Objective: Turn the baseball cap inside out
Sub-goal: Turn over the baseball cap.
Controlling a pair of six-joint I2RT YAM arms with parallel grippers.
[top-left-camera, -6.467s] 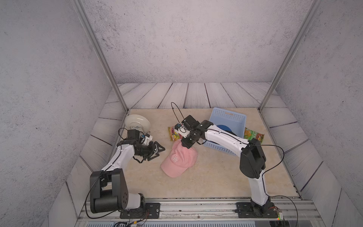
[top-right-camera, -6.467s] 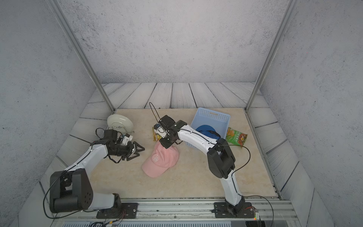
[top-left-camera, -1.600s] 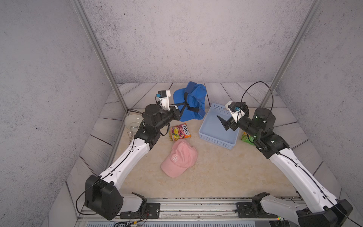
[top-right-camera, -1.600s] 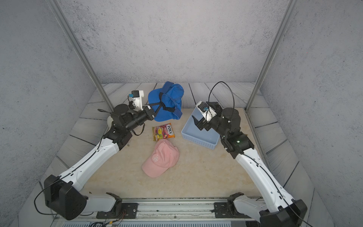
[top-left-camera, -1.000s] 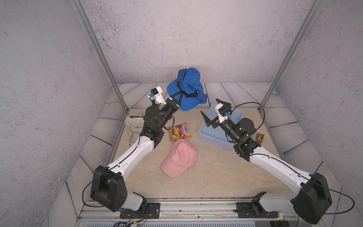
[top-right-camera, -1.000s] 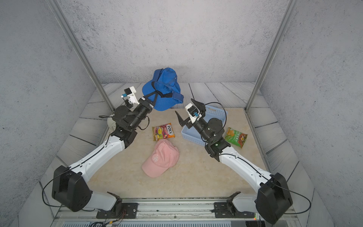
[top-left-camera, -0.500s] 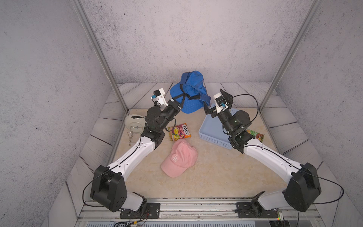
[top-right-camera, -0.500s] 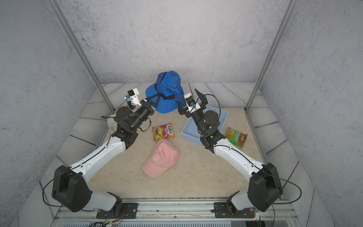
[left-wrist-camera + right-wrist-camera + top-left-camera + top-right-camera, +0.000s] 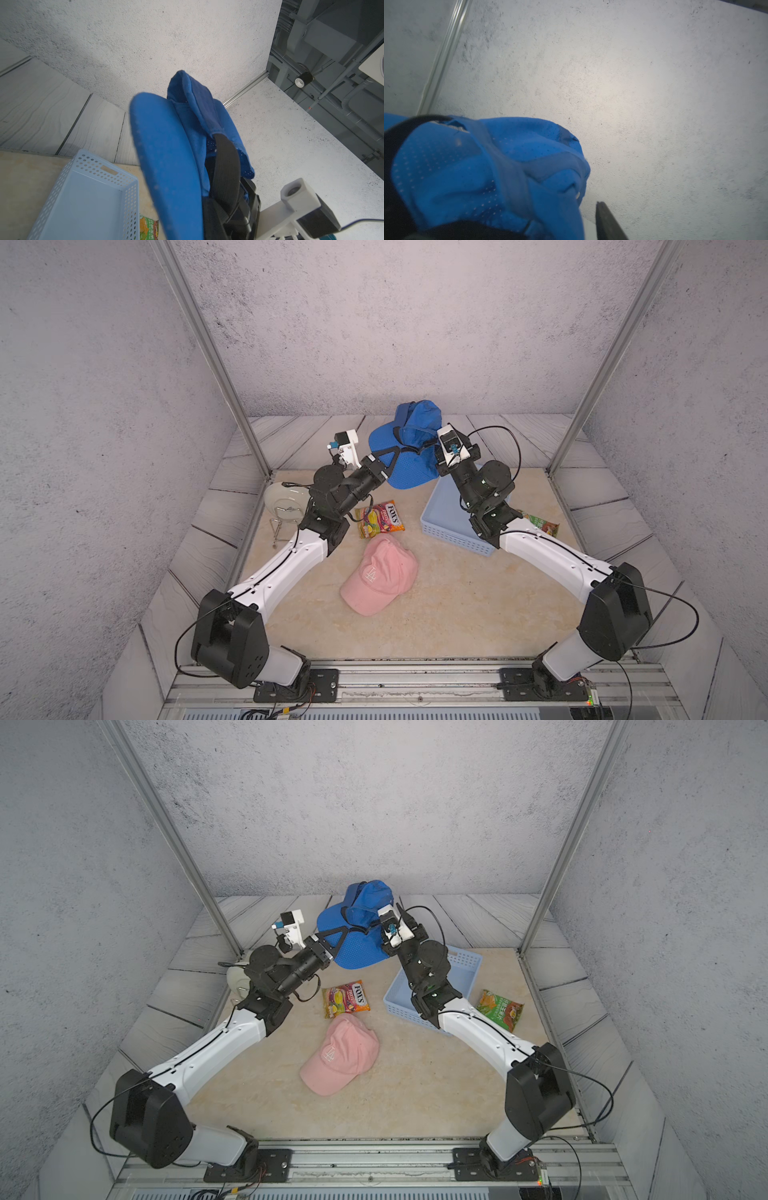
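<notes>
blue cap: off the worktop, held up at the back between both arms; perforated cloth, black strap, no writing readable
left fingers: clamped tight on blue cap at the strap end by the brim
right fingers: up against the crown; one tip shows clear of the cloth, other hidden; still closing, not gripping yet
caps: 2 – blue in the air, pink cap lying crown-up mid worktop
pink cap text: white "LA" stitched on front
bags: 2
candy bag: reads "FOX'S", flat, just behind pink cap
green bag: print too small to read, beside the basket
basket: 1, light blue, perforated walls, bare floor showing
disc: 1, white, on a wire stand at the worktop's left edge
</notes>
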